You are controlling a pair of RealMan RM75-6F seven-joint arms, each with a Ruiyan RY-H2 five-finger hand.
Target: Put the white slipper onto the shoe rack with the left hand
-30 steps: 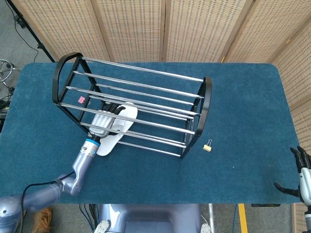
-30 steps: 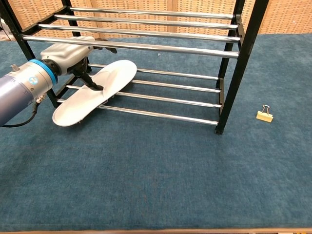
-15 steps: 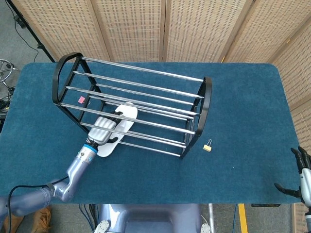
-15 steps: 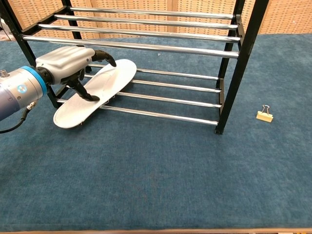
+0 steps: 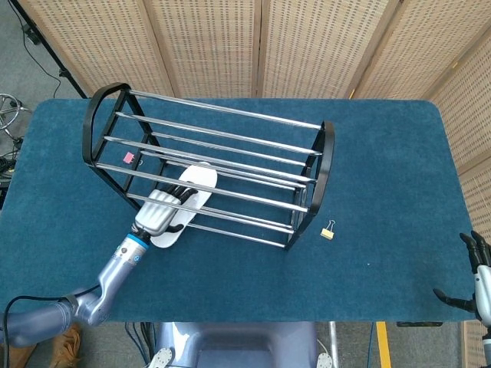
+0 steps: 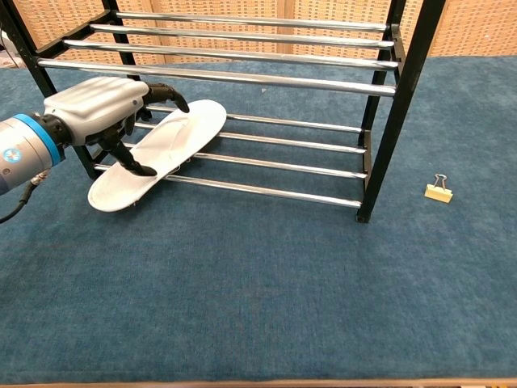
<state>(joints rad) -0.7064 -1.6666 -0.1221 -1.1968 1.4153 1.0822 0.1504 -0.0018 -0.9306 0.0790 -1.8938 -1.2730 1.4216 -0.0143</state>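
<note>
Left hand (image 6: 97,109) fingers spread open beside white slipper (image 6: 161,152) on shoe rack (image 6: 266,77); binder clip (image 6: 438,190) apart.

Left robot hand (image 6: 97,109) extended forward, fingers apart, right robot hand (image 5: 477,270) at the edge, fingers spread

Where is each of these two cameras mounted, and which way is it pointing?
Head view: high up, looking down on the table, the whole shoe rack, left hand and arm, right hand at the edge.
Chest view: at chest height, facing forward and slanting down over the table and rack; only the left hand and forearm show.
Shared: white slipper, left hand, rack, binder clip.
</note>
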